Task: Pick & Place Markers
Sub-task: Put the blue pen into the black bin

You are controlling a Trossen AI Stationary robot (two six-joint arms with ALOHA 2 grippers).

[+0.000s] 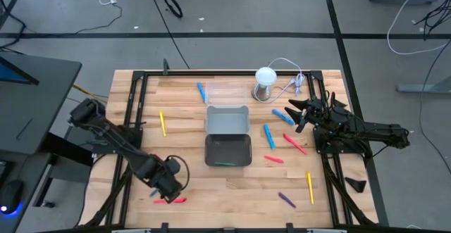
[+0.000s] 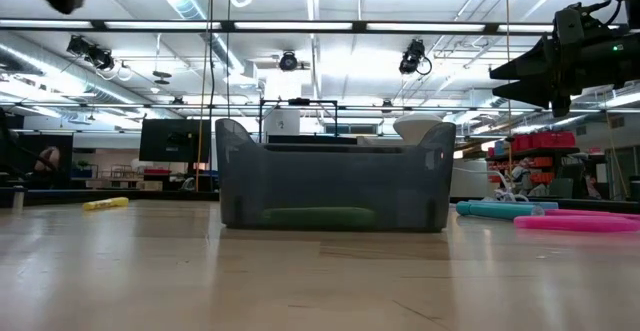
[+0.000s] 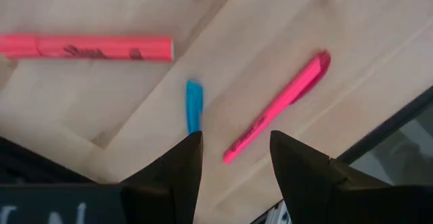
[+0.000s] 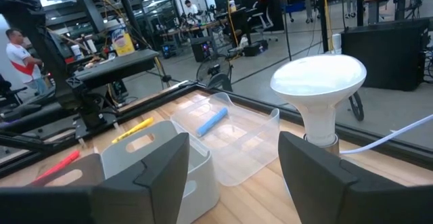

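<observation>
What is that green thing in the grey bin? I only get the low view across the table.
Observer: A green marker, lying along one wall of the dark tray.
Operator: Where is the left gripper?
Observer: The left gripper hangs open above a pink marker near the table's edge.
Operator: And that dark claw at the upper right?
Observer: That is the right gripper, open, facing a white-domed lamp.

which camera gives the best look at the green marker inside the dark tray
The low view: the green marker lies full-length behind the dark tray's see-through wall. The high view shows only a thin green streak; neither wrist view shows it.
</observation>
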